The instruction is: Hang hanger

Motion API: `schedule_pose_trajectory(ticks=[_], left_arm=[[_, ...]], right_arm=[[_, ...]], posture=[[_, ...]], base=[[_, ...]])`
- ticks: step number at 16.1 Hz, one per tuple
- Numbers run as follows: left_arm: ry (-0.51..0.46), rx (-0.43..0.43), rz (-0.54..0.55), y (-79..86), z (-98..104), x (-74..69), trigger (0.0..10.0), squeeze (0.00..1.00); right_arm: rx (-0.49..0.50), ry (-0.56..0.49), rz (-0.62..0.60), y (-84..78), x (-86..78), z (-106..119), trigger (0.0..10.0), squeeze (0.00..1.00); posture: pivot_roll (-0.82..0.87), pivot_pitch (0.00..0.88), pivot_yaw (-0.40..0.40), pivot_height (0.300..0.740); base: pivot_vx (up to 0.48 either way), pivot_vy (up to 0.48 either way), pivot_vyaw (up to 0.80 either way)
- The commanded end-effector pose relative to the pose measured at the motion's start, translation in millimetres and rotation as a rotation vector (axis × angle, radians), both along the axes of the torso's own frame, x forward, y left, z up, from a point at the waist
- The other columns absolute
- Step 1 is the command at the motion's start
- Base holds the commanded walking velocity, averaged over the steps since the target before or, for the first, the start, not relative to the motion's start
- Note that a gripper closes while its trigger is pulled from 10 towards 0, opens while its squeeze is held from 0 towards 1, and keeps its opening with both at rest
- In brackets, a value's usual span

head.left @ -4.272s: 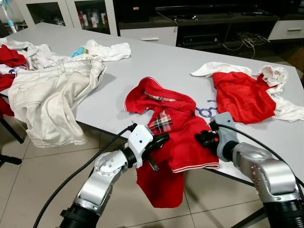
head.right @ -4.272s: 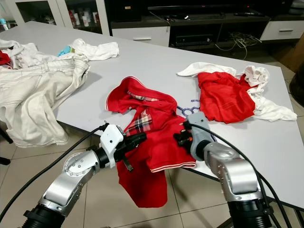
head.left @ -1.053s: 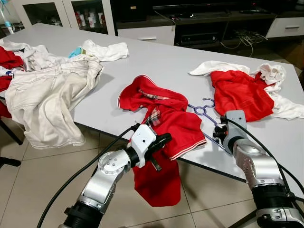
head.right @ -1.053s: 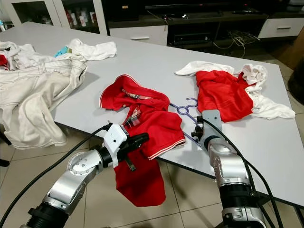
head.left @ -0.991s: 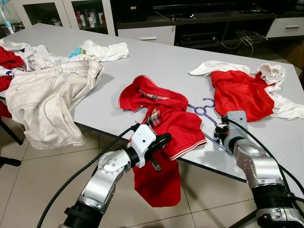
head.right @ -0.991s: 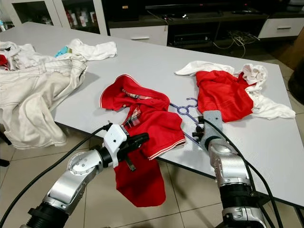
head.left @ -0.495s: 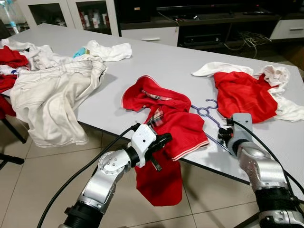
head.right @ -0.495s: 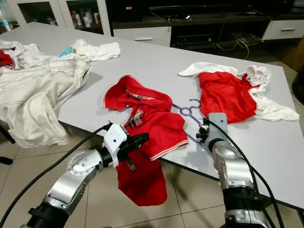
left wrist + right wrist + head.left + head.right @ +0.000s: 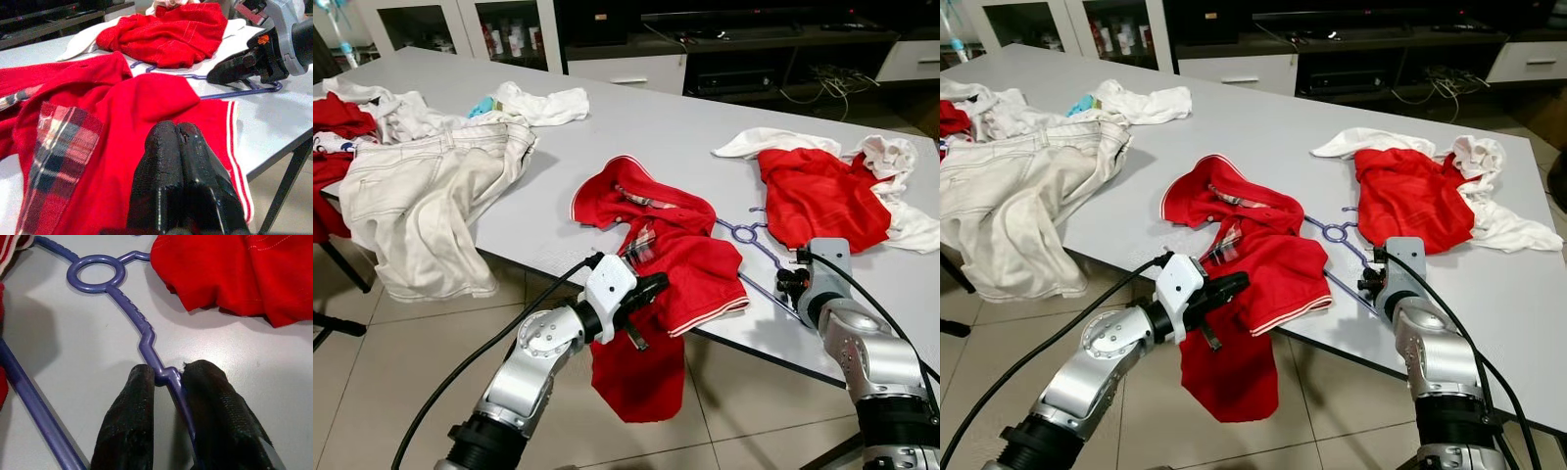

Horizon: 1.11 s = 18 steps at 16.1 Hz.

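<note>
Right hand (image 9: pixel 164 382) now off the shirt (image 9: pixel 1273 264) — fingers straddling purple hanger (image 9: pixel 142 330) arm.

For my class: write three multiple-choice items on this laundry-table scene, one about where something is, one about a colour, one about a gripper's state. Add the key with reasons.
1. Where does the hanger lie?
A. on the floor
B. on the table, between the two red garments
C. on the jeans

2. What colour is the hanger?
A. purple-blue
B. white
C. black

3. How is the right gripper?
A. open in mid-air
B. shut on jeans
C. open astride the hanger's arm

Key: 1 B, it rests on the grey table; 2 A, its ring and arms are purple-blue; 3 C, the fingers straddle its arm.
</note>
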<state>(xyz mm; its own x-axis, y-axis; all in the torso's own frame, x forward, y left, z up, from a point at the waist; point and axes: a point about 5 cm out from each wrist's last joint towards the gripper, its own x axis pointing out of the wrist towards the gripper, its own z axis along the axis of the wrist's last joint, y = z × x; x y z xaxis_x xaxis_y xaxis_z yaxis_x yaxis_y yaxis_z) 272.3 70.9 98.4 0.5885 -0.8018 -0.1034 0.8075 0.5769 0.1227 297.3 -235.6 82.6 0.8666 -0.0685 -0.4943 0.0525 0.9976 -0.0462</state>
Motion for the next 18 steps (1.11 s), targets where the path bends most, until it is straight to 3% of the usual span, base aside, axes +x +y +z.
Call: schedule_pose_trajectory(ticks=[1, 4, 7, 13, 18], left_arm=[[-0.01, 0.013, -0.008, -1.0, 1.3, 2.0, 10.0, 0.0], [-0.008, 0.011, -0.002, -0.5, 0.6, 1.2, 10.0, 0.0], [-0.005, 0.012, -0.002, 0.2, -0.2, -0.6, 10.0, 0.0], [-0.003, 0.016, -0.013, -0.5, -0.4, -0.3, 10.0, 0.0], [-0.003, 0.016, -0.015, -0.5, -0.3, -1.3, 10.0, 0.0]], right_arm=[[0.007, -0.017, 0.014, -1.4, 3.4, 10.6, 10.0, 0.0], [-0.001, -0.007, 0.03, -5.0, 1.8, 14.4, 10.0, 0.0], [-0.011, 0.044, 0.021, -15.4, -9.4, 6.6, 10.0, 0.0], [-0.004, 0.09, 0.004, -21.5, -26.3, -3.1, 10.0, 0.0], [-0.018, 0.092, -0.011, -29.0, -29.7, -0.2, 10.0, 0.0]], posture=[[-0.17, 0.0, 0.034, 0.74], [-0.17, 0.0, 0.029, 0.74], [-0.17, 0.0, 0.032, 0.74], [-0.19, 0.0, 0.04, 0.74], [-0.18, 0.0, 0.037, 0.74]], base=[[0.0, 0.0, 0.0], [0.0, 0.0, 0.0], [0.0, 0.0, 0.0], [0.0, 0.0, 0.0], [0.0, 0.0, 0.0]])
